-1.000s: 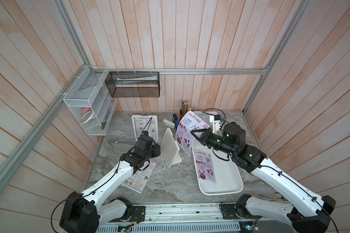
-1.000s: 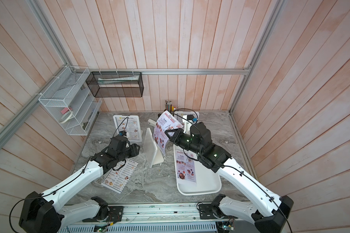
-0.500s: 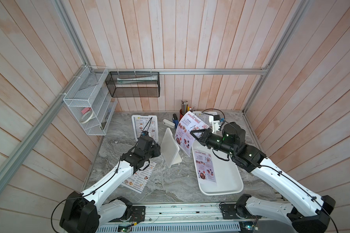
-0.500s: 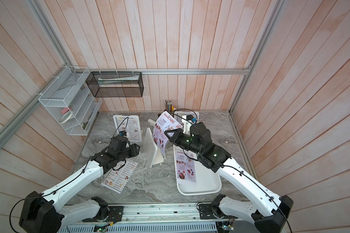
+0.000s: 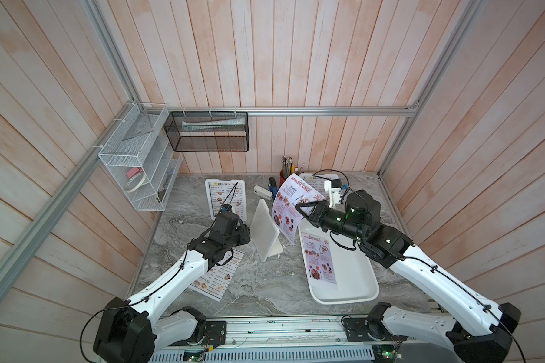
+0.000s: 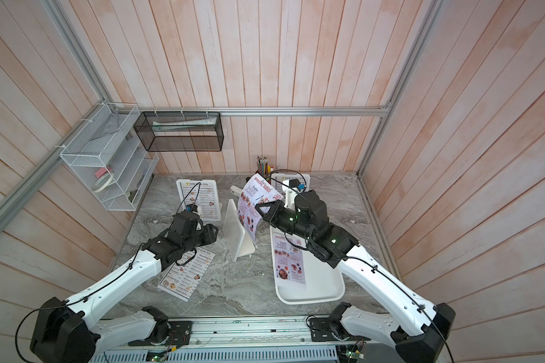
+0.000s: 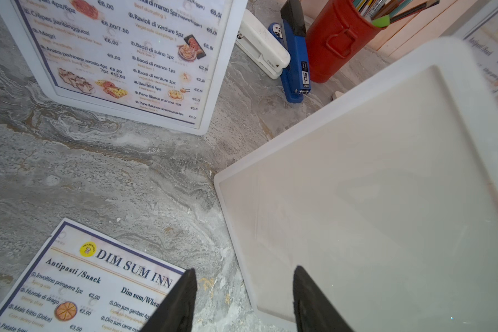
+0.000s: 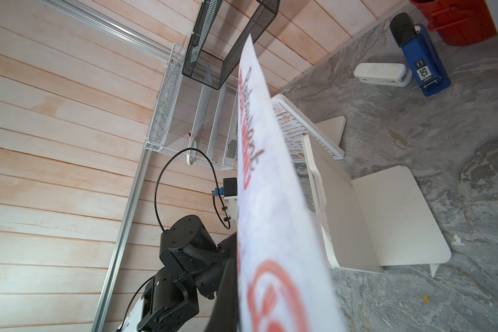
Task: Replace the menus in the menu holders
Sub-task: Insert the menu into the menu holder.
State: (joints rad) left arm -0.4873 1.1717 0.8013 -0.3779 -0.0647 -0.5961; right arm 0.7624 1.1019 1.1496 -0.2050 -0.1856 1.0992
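Two-handed job: gripping SPECIAL MENU sheet [image 5: 283,217] in clamped-shut right tool [image 5: 300,207], raised just beside empty menu holder [image 5: 265,231] at tabletop [image 5: 265,283] centre. Brace holder with half-open, empty left tool [image 7: 244,287]; square lower edge to holder's opening, feed slowly, avoid buckling.

"DIM SUM INN" heads the loose sheet [image 7: 78,287]. The blue stapler [image 7: 295,72] carries "50". Near the centre of a top view, the lifted sheet [image 5: 283,217] reads "SPECIAL MENU".
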